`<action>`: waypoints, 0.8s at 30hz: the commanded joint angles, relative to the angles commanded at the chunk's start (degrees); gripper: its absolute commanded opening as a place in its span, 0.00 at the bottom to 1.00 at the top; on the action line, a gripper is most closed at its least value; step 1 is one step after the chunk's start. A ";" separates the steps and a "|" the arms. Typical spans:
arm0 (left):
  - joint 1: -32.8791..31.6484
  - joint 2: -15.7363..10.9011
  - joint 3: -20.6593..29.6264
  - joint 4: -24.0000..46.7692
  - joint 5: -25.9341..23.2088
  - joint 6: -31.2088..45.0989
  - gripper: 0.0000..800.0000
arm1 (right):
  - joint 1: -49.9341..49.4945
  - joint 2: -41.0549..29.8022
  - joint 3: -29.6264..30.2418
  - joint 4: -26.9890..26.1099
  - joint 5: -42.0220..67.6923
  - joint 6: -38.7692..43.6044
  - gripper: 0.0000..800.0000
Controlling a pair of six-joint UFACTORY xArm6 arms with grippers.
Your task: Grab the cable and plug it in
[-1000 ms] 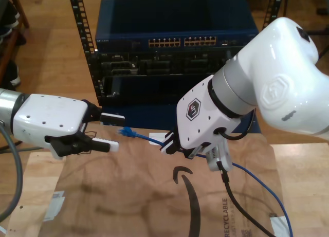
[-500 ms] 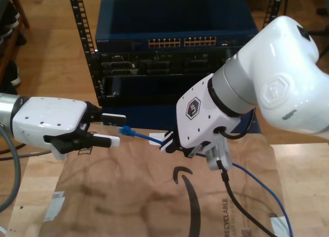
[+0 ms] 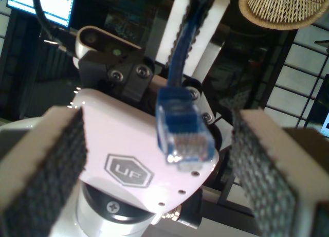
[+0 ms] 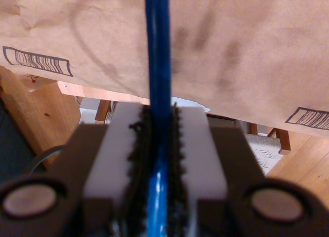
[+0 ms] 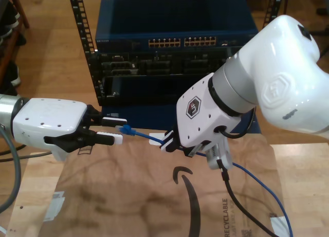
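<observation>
The cable (image 5: pixel 149 138) is thin and bright blue, and its translucent blue plug (image 5: pixel 126 130) points toward the exterior view's left. My second gripper (image 5: pixel 167 142) is shut on the cable a short way behind the plug; the cable (image 4: pixel 157 41) runs straight out from between the gripper's (image 4: pixel 159 119) white fingers (image 4: pixel 121 144). My first gripper (image 5: pixel 117 129) reaches in from the exterior view's left and is open, one finger on each side of the plug. The plug (image 3: pixel 182 131) hangs between the first gripper's (image 3: pixel 159 116) dark pads (image 3: pixel 51 170) without touching them.
A blue rack holding a network switch with rows of ports (image 5: pixel 182 41) stands behind the arms. Brown paper (image 5: pixel 128 196) covers the wooden table. A black cable (image 5: pixel 241 206) hangs from the second arm, and the blue cable trails off to the exterior view's lower right.
My first gripper has moved toward the exterior view's right, so the plug now sits between its fingertips, and its fingers have narrowed a little. The second arm holds still.
</observation>
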State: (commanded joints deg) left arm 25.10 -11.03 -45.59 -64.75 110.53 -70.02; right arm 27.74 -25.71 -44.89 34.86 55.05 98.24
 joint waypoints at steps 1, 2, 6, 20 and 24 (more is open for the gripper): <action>0.00 0.00 0.00 0.00 -0.09 0.00 0.41 | 0.00 0.00 0.00 0.00 0.00 0.00 0.02; 0.00 0.00 0.00 0.00 -0.18 0.09 0.41 | 0.00 0.00 0.09 0.00 0.00 0.00 0.02; 0.00 0.00 0.00 0.00 -0.26 0.09 0.38 | 0.00 0.00 0.09 0.09 0.00 0.00 0.02; 0.00 -0.09 0.97 0.00 -0.53 0.53 0.30 | 0.00 0.09 0.09 0.00 -0.09 0.00 0.02; 0.00 -0.09 0.97 0.09 -0.62 0.62 0.25 | 0.00 0.09 0.09 0.00 -0.09 0.00 0.02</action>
State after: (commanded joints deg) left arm 25.10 -11.12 -44.63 -64.66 109.91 -69.41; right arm 27.74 -25.63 -44.80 34.86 54.97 98.24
